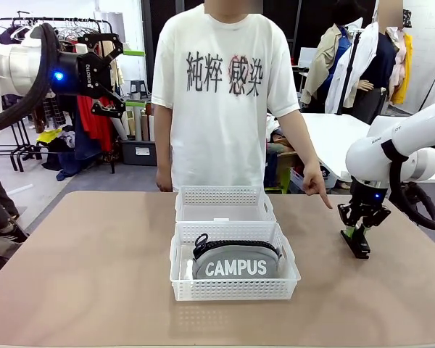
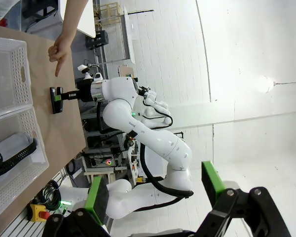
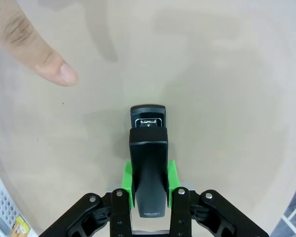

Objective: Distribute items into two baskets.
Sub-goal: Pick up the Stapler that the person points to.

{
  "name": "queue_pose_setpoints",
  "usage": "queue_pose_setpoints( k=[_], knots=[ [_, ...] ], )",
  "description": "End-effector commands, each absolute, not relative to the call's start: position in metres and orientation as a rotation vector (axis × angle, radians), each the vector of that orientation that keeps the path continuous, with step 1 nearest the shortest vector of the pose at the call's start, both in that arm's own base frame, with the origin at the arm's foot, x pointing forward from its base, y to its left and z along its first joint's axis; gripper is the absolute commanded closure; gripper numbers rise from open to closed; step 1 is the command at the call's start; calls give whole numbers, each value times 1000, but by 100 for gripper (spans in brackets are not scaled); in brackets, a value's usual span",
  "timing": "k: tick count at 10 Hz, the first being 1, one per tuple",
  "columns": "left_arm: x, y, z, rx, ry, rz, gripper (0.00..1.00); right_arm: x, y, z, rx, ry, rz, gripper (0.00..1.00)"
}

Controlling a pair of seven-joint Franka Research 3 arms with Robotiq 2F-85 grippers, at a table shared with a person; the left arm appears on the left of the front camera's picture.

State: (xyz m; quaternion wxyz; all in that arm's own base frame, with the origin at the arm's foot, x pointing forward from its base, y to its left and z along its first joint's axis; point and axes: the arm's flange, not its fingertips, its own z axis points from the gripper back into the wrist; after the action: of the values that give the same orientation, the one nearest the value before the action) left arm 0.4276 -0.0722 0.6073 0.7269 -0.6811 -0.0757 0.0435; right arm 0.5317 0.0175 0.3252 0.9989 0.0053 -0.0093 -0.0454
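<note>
stapler [image 3: 148,148] lies on bench [image 1: 94,275] at my r side, r end effector [image 3: 149,183] clamped on it. pouch [image 1: 235,264] sits in near basket [image 1: 235,291]. l end effector [image 1: 112,75] raised, fingers apart. next, i reckon: lift stapler, carry to empty far basket [image 1: 225,196], release.

Bright even light, soft shadows, wide-angle edge warp.

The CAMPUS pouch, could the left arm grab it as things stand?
Probably yes: the pouch lies uncovered in the near basket, the left gripper hangs open, and the right gripper is off at the stapler.
</note>
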Motion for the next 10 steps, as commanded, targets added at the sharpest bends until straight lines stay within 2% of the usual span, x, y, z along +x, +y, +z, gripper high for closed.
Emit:
queue_pose_setpoints(
  k=[1,4,8,10],
  knots=[
    [427,-72,609,-1504,-170,102,0,535,17,332,11,-25,-116,100],
    [427,-72,609,-1504,-170,102,0,528,22,359,40,-21,-112,100],
    [427,-72,609,-1504,-170,102,0,520,48,446,103,109,-90,100],
    [427,-72,609,-1504,-170,102,0,511,68,492,95,115,-60,100]
  ],
)
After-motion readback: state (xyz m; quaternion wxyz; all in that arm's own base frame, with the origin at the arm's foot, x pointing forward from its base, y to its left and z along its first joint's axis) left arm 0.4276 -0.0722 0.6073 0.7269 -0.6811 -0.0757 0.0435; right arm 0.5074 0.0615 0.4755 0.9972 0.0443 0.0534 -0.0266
